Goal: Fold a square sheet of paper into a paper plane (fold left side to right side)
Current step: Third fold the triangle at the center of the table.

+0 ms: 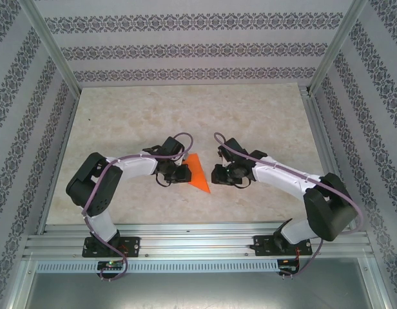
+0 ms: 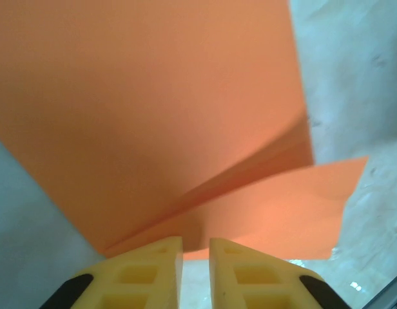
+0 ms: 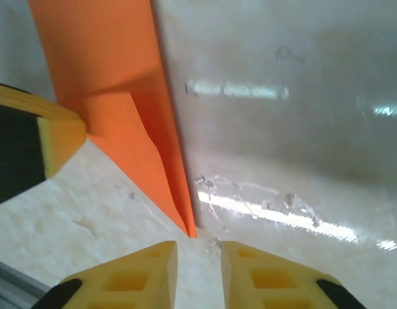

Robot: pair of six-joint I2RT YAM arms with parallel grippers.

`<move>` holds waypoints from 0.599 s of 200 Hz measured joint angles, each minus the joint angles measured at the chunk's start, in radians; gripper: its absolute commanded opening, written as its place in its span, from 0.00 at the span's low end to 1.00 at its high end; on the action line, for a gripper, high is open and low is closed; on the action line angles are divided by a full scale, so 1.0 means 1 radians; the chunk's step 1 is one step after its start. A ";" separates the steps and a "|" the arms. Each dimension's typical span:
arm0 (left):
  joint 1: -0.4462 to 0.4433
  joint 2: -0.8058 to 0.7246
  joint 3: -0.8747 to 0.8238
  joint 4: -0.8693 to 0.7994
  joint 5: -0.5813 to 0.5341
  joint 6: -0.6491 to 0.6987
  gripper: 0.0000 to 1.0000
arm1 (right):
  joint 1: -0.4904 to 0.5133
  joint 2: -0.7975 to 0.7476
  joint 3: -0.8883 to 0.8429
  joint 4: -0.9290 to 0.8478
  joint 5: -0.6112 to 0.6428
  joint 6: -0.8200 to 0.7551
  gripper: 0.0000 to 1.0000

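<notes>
- The thin, bright orange sheet of paper (image 1: 198,174), creased into a narrow triangle, lies on the pale beige marbled desk (image 1: 185,109) near its middle, between the two arms, and its sharp tip points toward the near edge and slightly to the right
- The left tool (image 1: 180,172), black with yellow fingers, sits at the left edge of the sheet of paper; from above I cannot tell whether it touches
- In the left wrist view the left tool (image 2: 196,241) has its two yellow fingers narrowly apart, with the light desk visible in the slit and nothing pinched between them
- The sheet of paper (image 2: 153,96) spreads just beyond those fingertips: a large upper layer slopes up and away, and a lower flap juts out to the right, with a shadowed crease where they meet
- The right tool (image 1: 219,174) is just right of the sheet of paper, with a strip of desk between them in the top view
- In the right wrist view the right tool (image 3: 200,248) is also only slightly parted and grips nothing, its slit showing bare desk
- The pointed tip of the sheet of paper (image 3: 121,84) ends just ahead of those fingertips, apart from them, and a folded flap edge shows across its face
- One yellow finger (image 3: 57,138) of the left tool is at the paper's far side in that view, right at its edge
- Walls (image 1: 185,48) with grey patterned stripes stand around the desk
</notes>
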State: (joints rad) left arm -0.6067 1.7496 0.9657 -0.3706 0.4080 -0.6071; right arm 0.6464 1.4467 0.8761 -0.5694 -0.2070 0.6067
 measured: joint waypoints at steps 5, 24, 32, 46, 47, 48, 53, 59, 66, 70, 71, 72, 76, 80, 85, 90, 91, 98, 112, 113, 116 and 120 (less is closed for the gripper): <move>0.003 -0.005 0.013 -0.006 -0.002 0.001 0.26 | -0.004 -0.006 0.002 0.005 0.010 -0.012 0.32; 0.013 -0.048 0.065 -0.021 -0.008 0.010 0.38 | -0.035 -0.028 0.005 0.016 0.054 -0.046 0.39; 0.021 -0.074 0.084 -0.028 -0.012 0.014 0.42 | -0.047 -0.037 0.005 0.018 0.068 -0.062 0.42; 0.044 -0.126 0.107 -0.037 -0.019 0.020 0.53 | -0.063 -0.058 0.005 0.025 0.086 -0.084 0.46; 0.045 -0.129 0.108 -0.038 -0.019 0.021 0.54 | -0.064 -0.060 0.005 0.026 0.088 -0.084 0.47; 0.049 -0.136 0.109 -0.038 -0.019 0.024 0.55 | -0.065 -0.061 0.005 0.026 0.088 -0.084 0.47; 0.059 -0.153 0.111 -0.039 -0.023 0.022 0.59 | -0.069 -0.068 0.005 0.028 0.093 -0.093 0.47; 0.077 -0.179 0.111 -0.044 -0.025 0.022 0.63 | -0.074 -0.074 0.005 0.032 0.095 -0.103 0.49; 0.095 -0.202 0.109 -0.048 -0.027 0.021 0.68 | -0.077 -0.077 0.005 0.034 0.097 -0.111 0.51; 0.107 -0.216 0.106 -0.048 -0.029 0.024 0.70 | -0.078 -0.077 0.005 0.036 0.097 -0.114 0.52; 0.109 -0.218 0.106 -0.048 -0.029 0.021 0.71 | -0.078 -0.077 0.005 0.037 0.096 -0.116 0.52; 0.113 -0.222 0.105 -0.048 -0.030 0.019 0.72 | -0.078 -0.077 0.005 0.037 0.096 -0.117 0.52; 0.124 -0.234 0.101 -0.050 -0.032 0.023 0.74 | -0.078 -0.076 0.005 0.039 0.095 -0.121 0.53; 0.136 -0.247 0.093 -0.048 -0.034 0.016 0.76 | -0.078 -0.074 0.005 0.040 0.093 -0.129 0.54; 0.148 -0.260 0.085 -0.048 -0.034 0.014 0.79 | -0.078 -0.072 0.005 0.040 0.087 -0.133 0.55; 0.162 -0.277 0.072 -0.048 -0.036 0.012 0.82 | -0.078 -0.069 0.005 0.042 0.083 -0.136 0.56; 0.165 -0.280 0.068 -0.048 -0.037 0.010 0.83 | -0.078 -0.069 0.005 0.042 0.081 -0.138 0.56; 0.179 -0.297 0.050 -0.049 -0.041 0.005 0.87 | -0.078 -0.062 0.006 0.045 0.074 -0.143 0.57; 0.204 -0.332 0.008 -0.050 -0.056 -0.005 0.96 | -0.077 -0.047 0.007 0.049 0.064 -0.153 0.59; 0.206 -0.335 0.004 -0.050 -0.057 -0.008 0.97 | -0.077 -0.045 0.008 0.049 0.063 -0.155 0.59; 0.211 -0.343 -0.005 -0.051 -0.060 -0.006 0.99 | -0.077 -0.040 0.008 0.050 0.062 -0.156 0.59; 0.216 -0.351 -0.016 -0.051 -0.061 -0.012 1.00 | -0.074 -0.036 0.009 0.050 0.060 -0.159 0.60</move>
State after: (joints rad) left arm -0.3912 1.3991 0.9493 -0.4213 0.3470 -0.6189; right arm 0.5724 1.4109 0.8848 -0.5190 -0.1467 0.4477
